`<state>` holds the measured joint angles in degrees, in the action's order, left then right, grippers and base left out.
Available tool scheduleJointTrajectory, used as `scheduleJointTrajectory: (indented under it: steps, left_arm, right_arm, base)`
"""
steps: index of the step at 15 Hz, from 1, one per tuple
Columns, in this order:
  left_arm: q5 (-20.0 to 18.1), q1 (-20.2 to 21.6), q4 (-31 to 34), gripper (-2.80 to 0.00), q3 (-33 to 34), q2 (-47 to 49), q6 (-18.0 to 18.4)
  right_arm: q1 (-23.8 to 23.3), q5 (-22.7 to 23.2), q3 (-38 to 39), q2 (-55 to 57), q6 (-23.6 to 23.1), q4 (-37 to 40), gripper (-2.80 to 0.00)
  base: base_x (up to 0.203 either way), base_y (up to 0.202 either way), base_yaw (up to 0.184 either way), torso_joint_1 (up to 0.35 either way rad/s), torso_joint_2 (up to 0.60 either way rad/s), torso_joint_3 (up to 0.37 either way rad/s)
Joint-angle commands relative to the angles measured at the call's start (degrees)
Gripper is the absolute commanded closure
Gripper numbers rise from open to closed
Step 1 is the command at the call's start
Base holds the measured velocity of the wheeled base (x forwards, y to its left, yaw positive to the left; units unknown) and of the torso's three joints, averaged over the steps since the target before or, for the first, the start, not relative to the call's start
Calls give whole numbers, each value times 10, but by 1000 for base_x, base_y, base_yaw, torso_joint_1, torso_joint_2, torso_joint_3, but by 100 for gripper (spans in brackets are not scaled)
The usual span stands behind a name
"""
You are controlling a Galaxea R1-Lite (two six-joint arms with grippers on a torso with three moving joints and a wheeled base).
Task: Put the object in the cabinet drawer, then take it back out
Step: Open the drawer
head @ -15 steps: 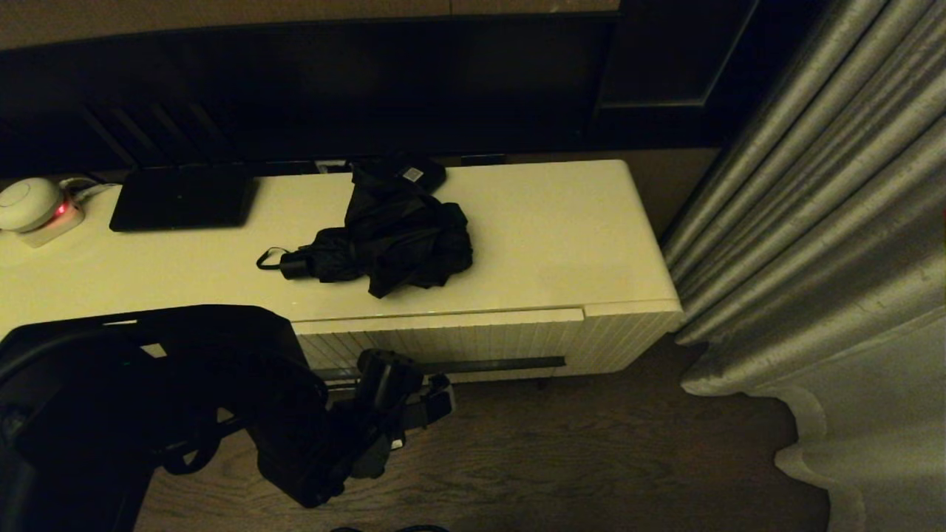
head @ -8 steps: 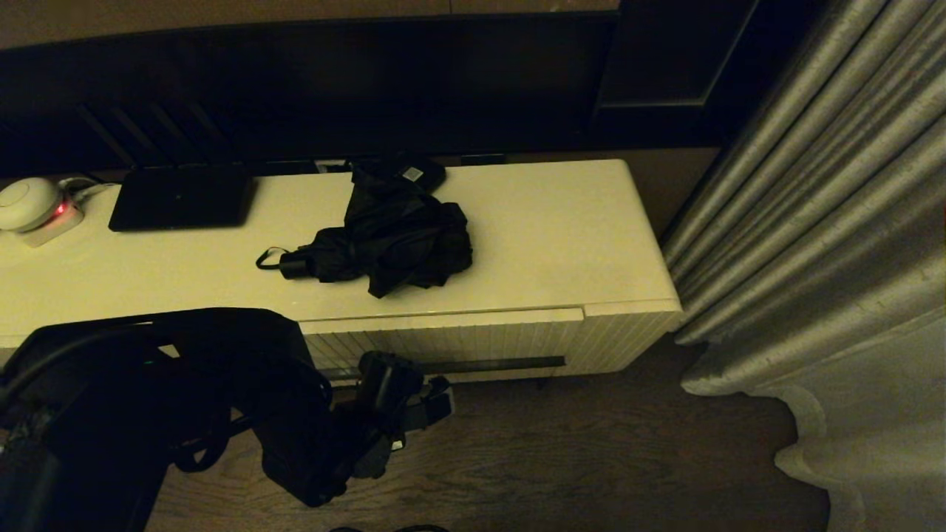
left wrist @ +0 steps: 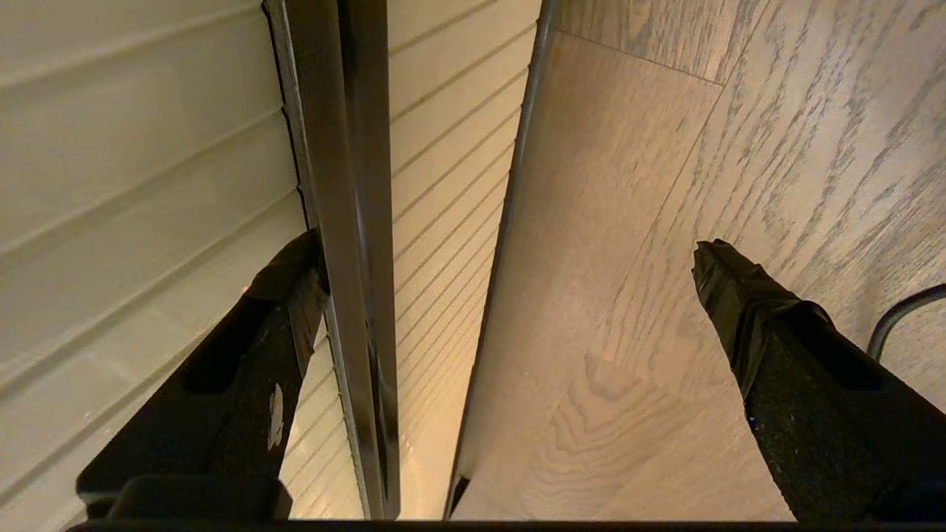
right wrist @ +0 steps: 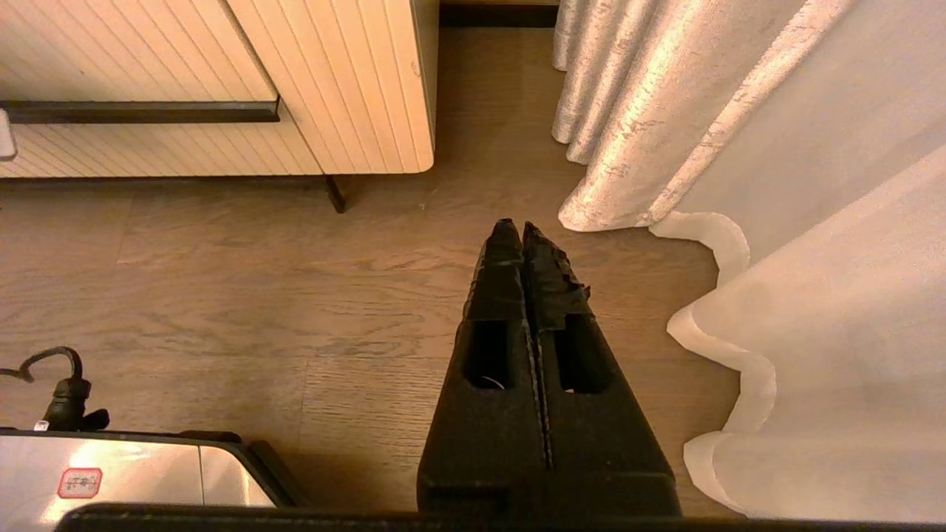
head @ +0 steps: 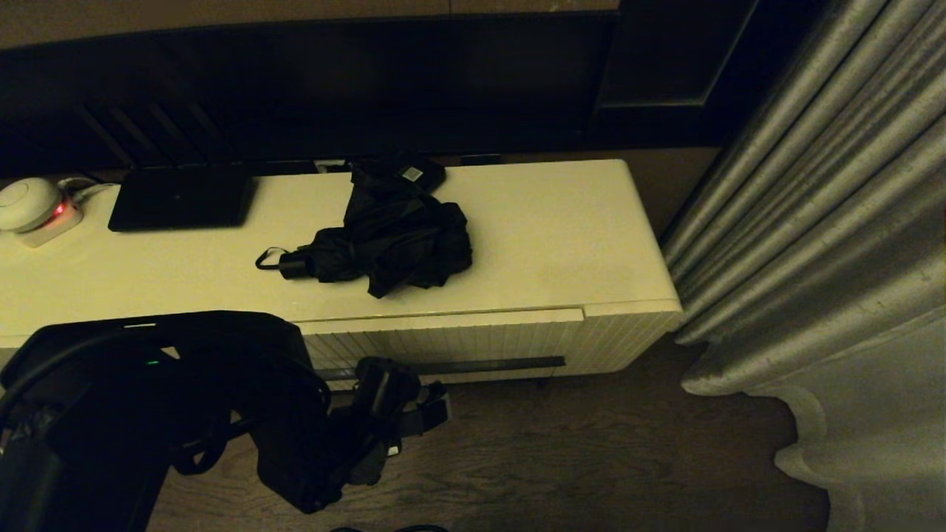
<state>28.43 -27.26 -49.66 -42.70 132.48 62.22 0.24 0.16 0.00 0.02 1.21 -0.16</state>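
The black folding umbrella (head: 392, 244) lies bunched on the cream cabinet top (head: 562, 236), its short handle and wrist loop pointing left. Below it the ribbed drawer front (head: 480, 343) shows its dark bar handle (head: 502, 363). My left gripper (head: 414, 395) is at the left part of that bar. In the left wrist view it (left wrist: 508, 250) is open: one finger (left wrist: 281, 310) sits between the bar (left wrist: 347, 185) and the ribbed front (left wrist: 148, 185), the other stands far off over the floor. My right gripper (right wrist: 515, 229) hangs shut and empty above the floor.
A flat black device (head: 181, 196) and a white round unit with a red light (head: 29, 203) sit at the back left of the top. A small black box with a sticker (head: 410, 174) lies behind the umbrella. A grey curtain (head: 813, 222) hangs right of the cabinet.
My left arm has shifted slightly down and left along the bar handle. The drawer front and the umbrella look unmoved.
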Motion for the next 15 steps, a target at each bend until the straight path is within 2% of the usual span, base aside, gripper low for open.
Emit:
scheduleJointTrajectory:
  steps: [1,8,11,15]
  left_arm:
    - [-3,-1,3,-280,13,-2,2]
    - [-20,-2,2,-280,48,-12,0]
    - [-20,-6,-26,-280,73,-13,-2]
    - [-20,-17,-28,-280,102,-27,-5]
  right_arm:
    - [0,0,1,0,0,0,0]
    - [0,0,1,0,0,0,0]
    - [0,0,1,0,0,0,0]
    - [0,0,1,0,0,0,0]
  base:
    - [0,0,0,0,0,0]
    - [0,0,0,0,0,0]
    - [0,0,0,0,0,0]
    - [0,0,0,0,0,0]
